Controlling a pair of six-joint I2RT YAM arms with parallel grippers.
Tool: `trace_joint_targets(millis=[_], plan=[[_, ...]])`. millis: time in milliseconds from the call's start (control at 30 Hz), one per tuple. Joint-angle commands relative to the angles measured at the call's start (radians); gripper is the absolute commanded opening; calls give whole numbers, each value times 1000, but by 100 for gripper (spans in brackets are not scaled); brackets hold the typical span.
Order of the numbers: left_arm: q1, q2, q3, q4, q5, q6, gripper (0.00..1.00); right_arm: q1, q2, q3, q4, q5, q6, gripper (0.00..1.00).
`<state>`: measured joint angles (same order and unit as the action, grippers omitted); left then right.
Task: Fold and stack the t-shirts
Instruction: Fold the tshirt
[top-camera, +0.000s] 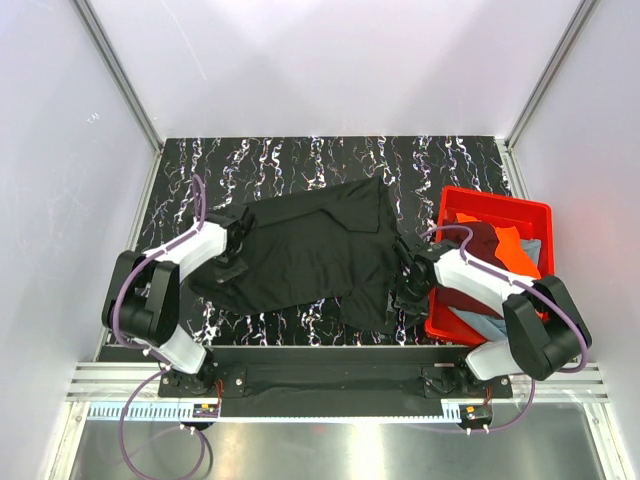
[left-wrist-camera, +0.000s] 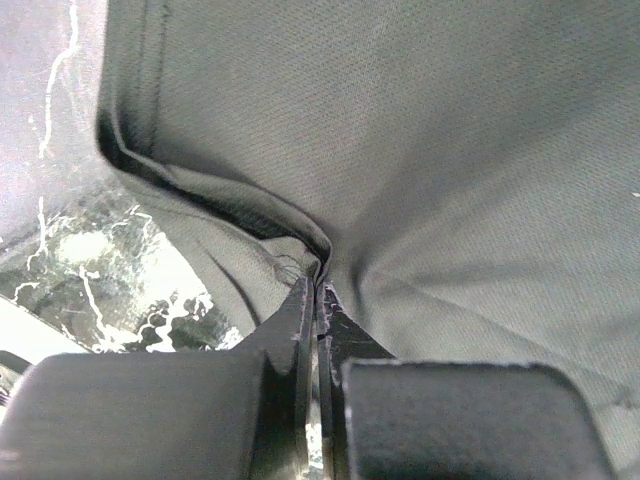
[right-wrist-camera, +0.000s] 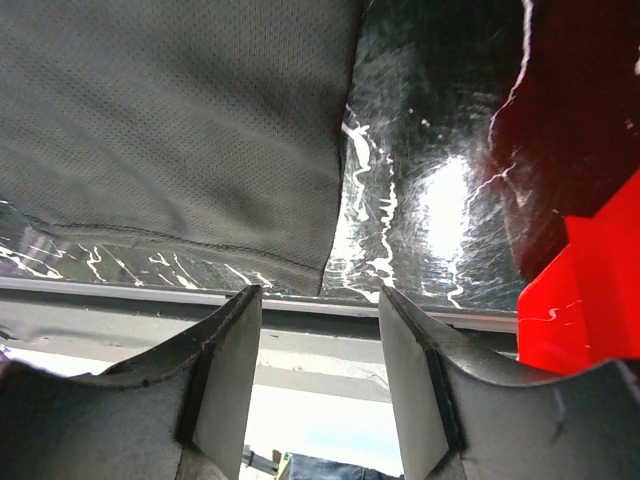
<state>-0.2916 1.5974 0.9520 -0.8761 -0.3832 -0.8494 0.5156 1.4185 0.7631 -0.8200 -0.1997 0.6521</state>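
Black soft cloth t-shirt (top-camera: 310, 250) lies spread on the black marbled table (top-camera: 300, 160); left gripper (left-wrist-camera: 320, 292) pinches its folded edge, right gripper (right-wrist-camera: 320, 300) gapes empty beside its hem, near red plastic bin (top-camera: 495, 205).

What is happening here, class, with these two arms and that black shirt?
A black t-shirt lies spread on the marbled table. The left fingers are shut on its edge, pinching a fold of cloth. The right fingers stand open at its other side, holding nothing. More shirts wait in the red bin.
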Motion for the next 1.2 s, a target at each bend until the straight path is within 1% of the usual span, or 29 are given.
trace_joint_targets(millis=[0,200,333,433,567,600,667,700,800,900,933,1000,1100,1167], plan=[[-3,-66,10,-21,-40,-2,0,20,-3,-10,-10,26,18,58],[-1,-79,-13,-12,-23,-10,0,32,14,-42,38,8,43,57],[-3,-86,-28,-6,-20,-10,0,47,60,-51,76,-6,55,56],[-3,-97,-32,-6,-16,-13,0,54,68,-61,93,-14,61,52],[-1,-109,-29,-12,-19,-14,0,55,65,-73,107,-20,69,43],[-3,-116,-30,-14,-20,-17,0,57,66,-74,120,-23,69,38],[-1,-123,-33,-14,-22,-20,0,55,71,-74,128,-29,69,33],[-1,-128,-35,-15,-20,-23,0,55,72,-74,139,-32,70,29],[-3,-137,-42,-17,-20,-31,0,55,73,-76,148,-44,73,24],[-3,-140,-44,-24,-22,-34,0,55,47,-74,154,-27,81,2],[-1,-142,-42,-29,-25,-36,0,55,34,-70,151,-8,84,0],[-3,-152,-47,-46,-36,-48,0,55,10,-58,124,17,90,0],[2,-183,-55,-75,-43,-68,0,54,-68,-10,64,57,87,0],[6,-209,-62,-90,-49,-77,0,54,-90,36,26,98,70,0]])
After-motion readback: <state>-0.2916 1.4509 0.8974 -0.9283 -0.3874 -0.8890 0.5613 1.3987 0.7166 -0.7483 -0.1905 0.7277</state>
